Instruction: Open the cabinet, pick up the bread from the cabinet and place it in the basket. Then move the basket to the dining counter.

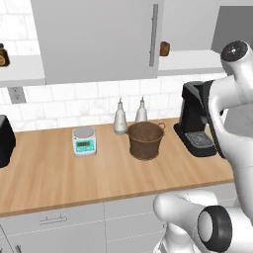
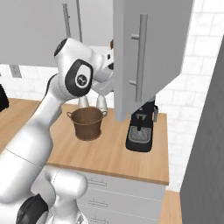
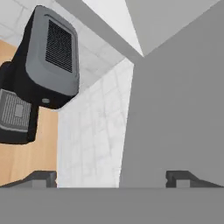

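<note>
here, cabinet door swung open, gripper spread wide and holding nothing.
seen from the hand: two dark fingertips far apart at the bottom, flat grey cabinet panel just ahead and to the right, black coffee machine off to the upper left over the wood worktop. from the left base: one brown bread on the pale shelf just right of the door handle, up above and well apart from one dark brown basket standing upright on the worktop. beside the basket: two pale bottles just behind it, one white-and-teal scale to its left, one coffee machine to its right. from the right base: arm reaching up behind the open door, hand hidden by that door.
</note>
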